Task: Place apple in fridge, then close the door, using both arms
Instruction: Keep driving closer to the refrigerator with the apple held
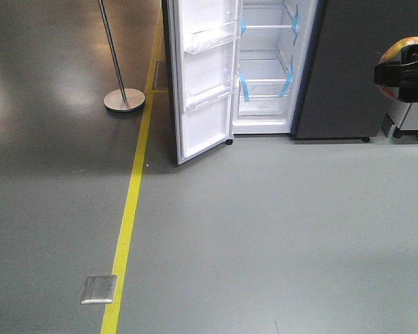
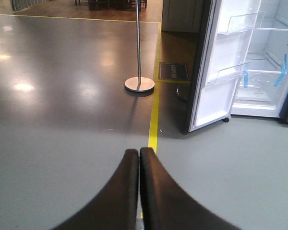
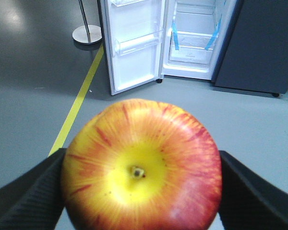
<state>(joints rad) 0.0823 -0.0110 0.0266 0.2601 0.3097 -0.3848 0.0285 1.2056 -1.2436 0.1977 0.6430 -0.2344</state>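
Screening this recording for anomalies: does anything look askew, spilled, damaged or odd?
Nothing stands out. The door hangs open on the fridge, the right gripper holds the apple intact, the left gripper is shut and empty, and the floor shows no spill.

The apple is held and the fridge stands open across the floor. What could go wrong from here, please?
The right end effector holds the round apple by two sides only; it may slip during the drive to the fridge.
The open door juts out toward the robot; an arm might bump it on approach.
The left end effector is shut; pushing the door with it could slide off the smooth face.
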